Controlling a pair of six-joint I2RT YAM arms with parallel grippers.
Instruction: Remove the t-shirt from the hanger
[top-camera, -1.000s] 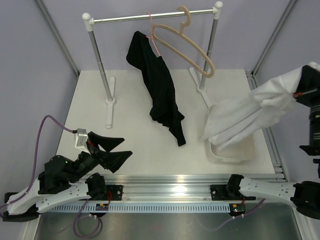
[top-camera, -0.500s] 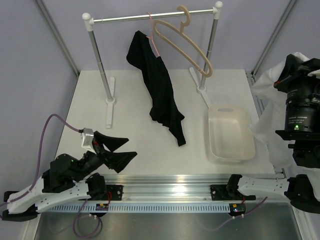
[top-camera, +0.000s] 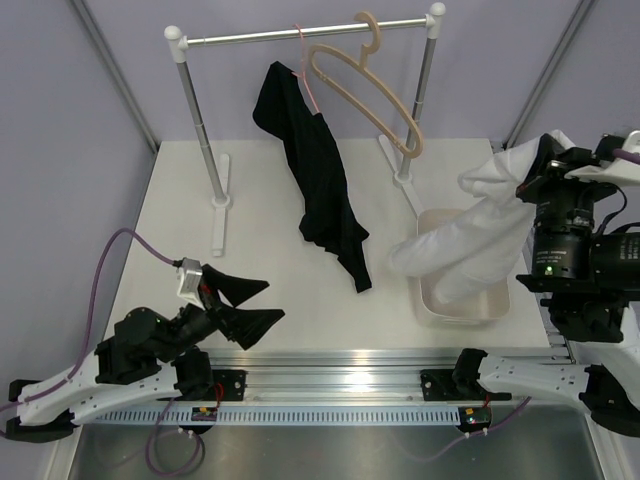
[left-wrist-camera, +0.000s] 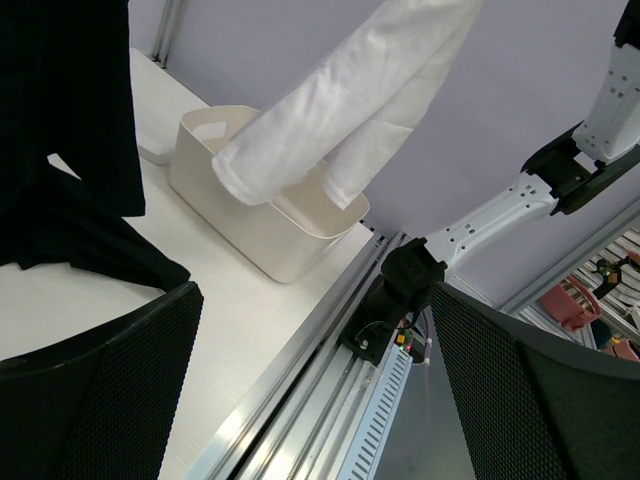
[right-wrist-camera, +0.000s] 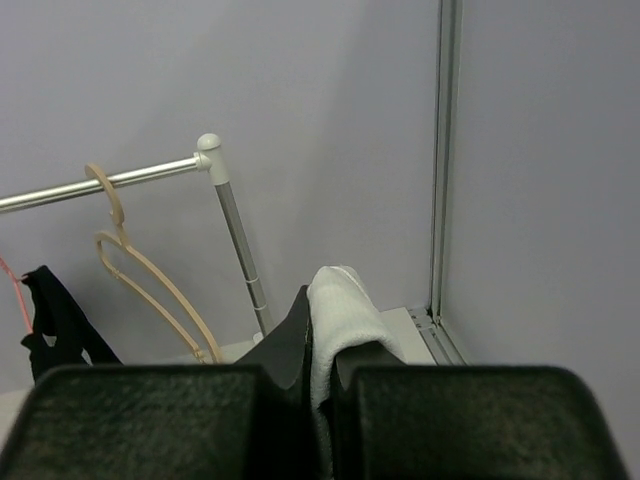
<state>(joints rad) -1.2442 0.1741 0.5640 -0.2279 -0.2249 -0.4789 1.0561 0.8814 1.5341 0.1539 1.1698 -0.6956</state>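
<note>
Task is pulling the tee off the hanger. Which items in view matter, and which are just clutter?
Job:
- white t-shirt, clamped in the right tool
- wooden hanger, bare, hooked on the clothes rack

Lying about:
- black garment on a pink wire hanger
- the clothes rack itself
- beige bin below the shirt
- left tool, open, holding nothing

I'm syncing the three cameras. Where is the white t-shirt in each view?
Top external: the t-shirt hangs at right, over the bin.
Left wrist: top centre, above the bin.
Right wrist: bottom centre, pinched in the right gripper.
Shared landmark: the black garment, in all three.
</note>
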